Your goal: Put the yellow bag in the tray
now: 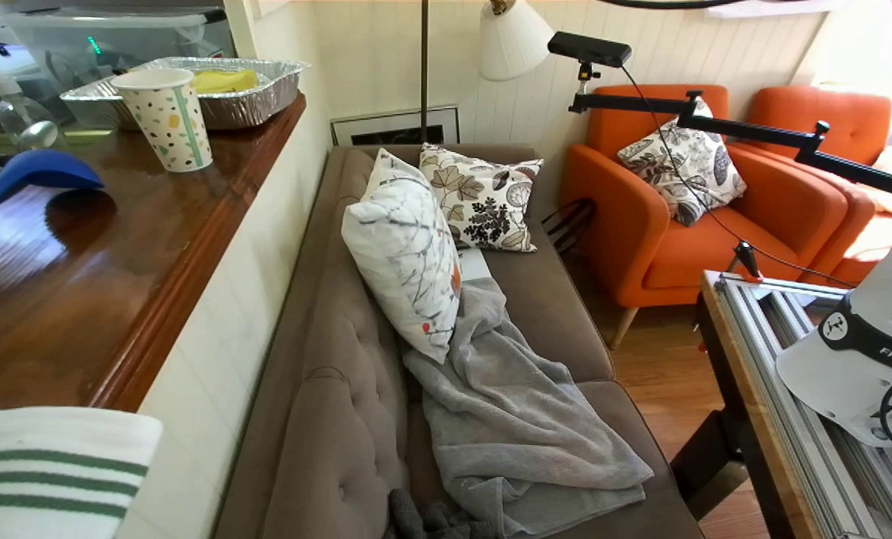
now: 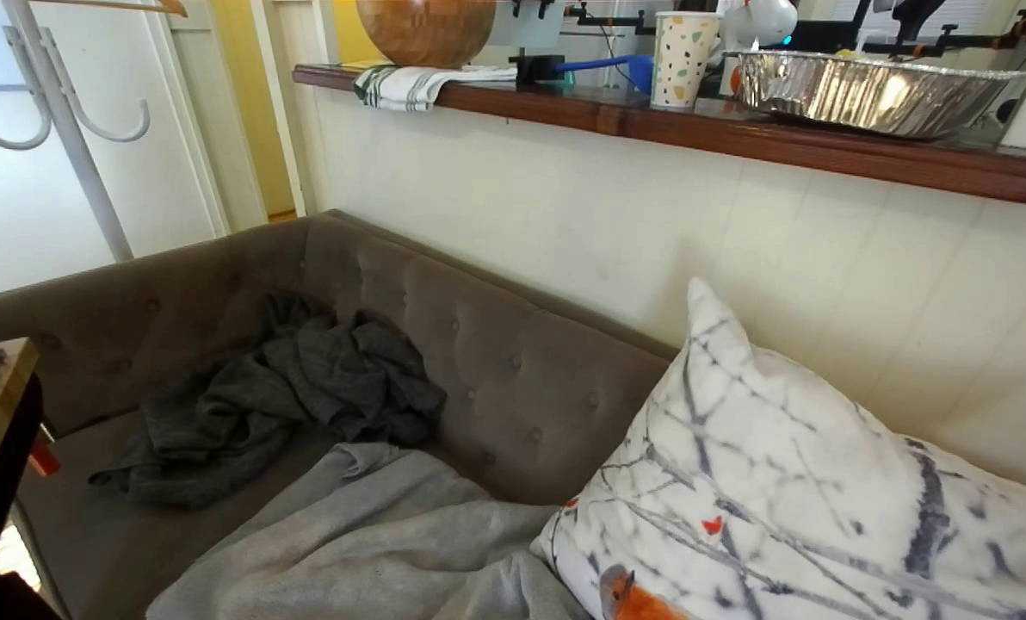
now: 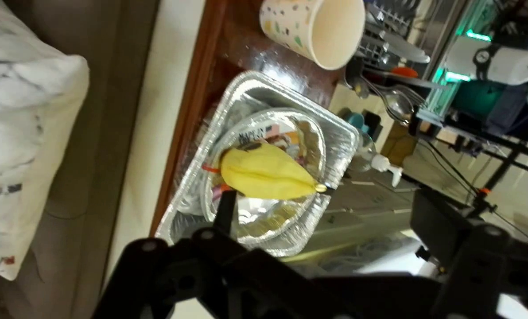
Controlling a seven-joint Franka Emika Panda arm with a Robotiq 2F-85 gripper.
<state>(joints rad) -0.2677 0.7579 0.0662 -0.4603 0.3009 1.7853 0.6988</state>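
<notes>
"Yellow bag [image 3: 268,173]: where is it?"

"In the tray [image 3: 340,148], lying across a round foil dish [image 3: 310,135] there."

"What can't you make out?"

"Printing [image 3: 251,134] inside the dish is blurred and partly under the bag. My gripper [image 3: 326,206] covers part of the tray. In an exterior view the speckled paper cup [image 1: 169,123], beside the tray, hides some of its side (whether it also clips the bag's tip, I cannot tell); in an exterior view the tray wall [image 2: 874,95] leaves only a yellow sliver above its rim."

"And your grip?"

"Unclenched: my fingers [image 3: 436,219] spread wide, only air between them, apart from the bag."

"Textures?"

"The bag looks soft, creased lengthwise, tapering to a point; the tray, crinkled, shiny and rectangular; the wooden counter [image 1: 154,247] under it, glossy."
</notes>
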